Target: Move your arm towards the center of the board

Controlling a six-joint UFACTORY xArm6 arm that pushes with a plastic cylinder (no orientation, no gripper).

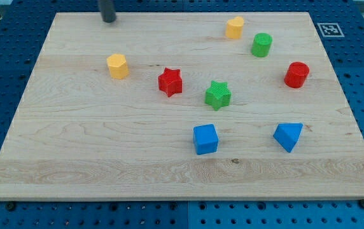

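One rod tip [108, 20], bare with no claw, sits at board [55, 146] top-left; centre lies down-right, past red star [170, 82]

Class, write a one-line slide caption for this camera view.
My tip sits at the board's top left, apart from eight coloured blocks spread from left of centre to right.

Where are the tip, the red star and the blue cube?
my tip [108, 20]: camera view, very end of the rod, at the board's top edge.
red star [170, 81]: camera view, middle of its top face.
blue cube [205, 136]: camera view, middle of its top face.
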